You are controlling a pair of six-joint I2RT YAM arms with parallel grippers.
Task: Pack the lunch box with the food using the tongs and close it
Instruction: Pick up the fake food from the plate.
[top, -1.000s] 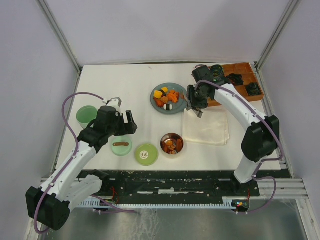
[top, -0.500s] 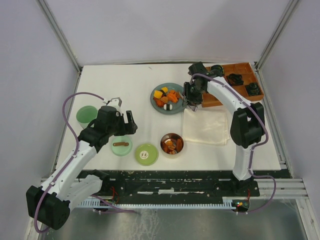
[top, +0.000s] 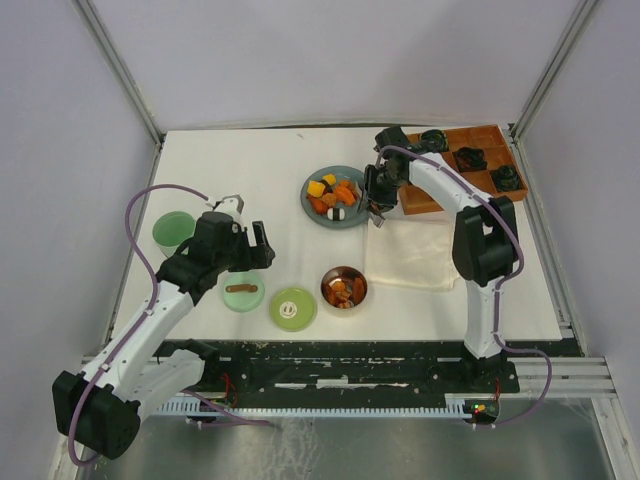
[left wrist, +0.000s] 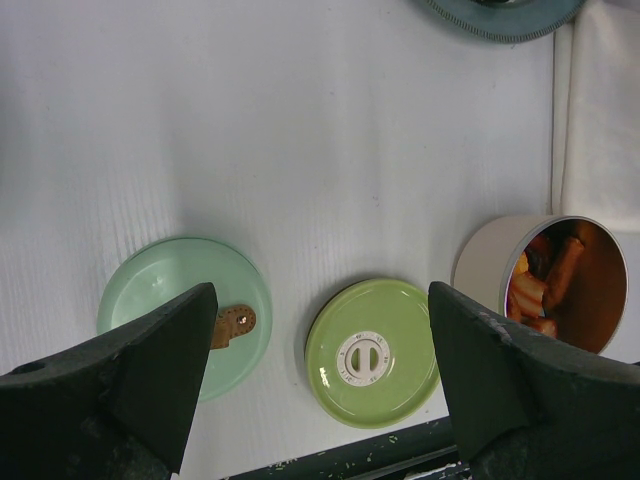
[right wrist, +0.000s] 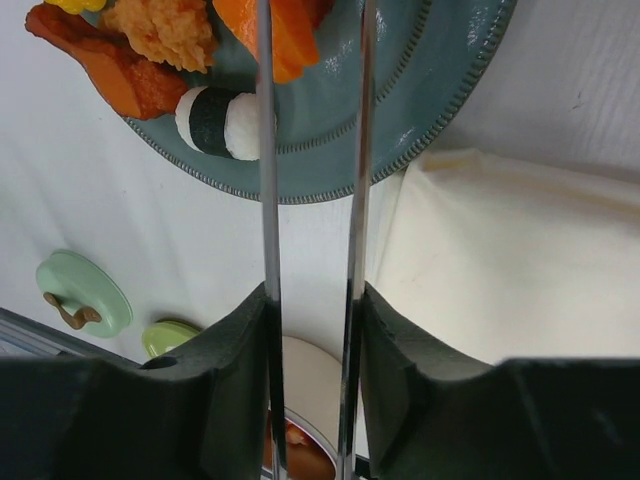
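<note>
The small steel bowl [left wrist: 488, 262] holds orange and red-brown food pieces [left wrist: 545, 290]. The grey-blue round plate [right wrist: 430, 90] carries more orange and yellow pieces [right wrist: 160, 30] plus a black-and-white roll [right wrist: 218, 122]. The mint-green cylindrical canister [top: 163, 243] stands uncovered at the left, half hidden behind the left arm [top: 160, 300], so its inside cannot be read. Its flat mint lid with the brown handle [left wrist: 160, 295] and the lime-green round lid [left wrist: 372, 352] lie side by side on the white table [left wrist: 300, 130], beneath the left gripper [left wrist: 320, 300], which hangs wide open and empty. The right gripper [right wrist: 312, 305] is clamped on the thin silver metal tongs [right wrist: 268, 190], pressing the two blades to a narrow gap. Their long axis runs straight out from the fingers, alongside the edge of the folded cream cloth [right wrist: 520, 250] and across the plate's rim toward the food; one blade passes just beside the roll. The tips are cut off by the frame edge, and from above the tongs are probably the thin glint beneath the gripper.
</note>
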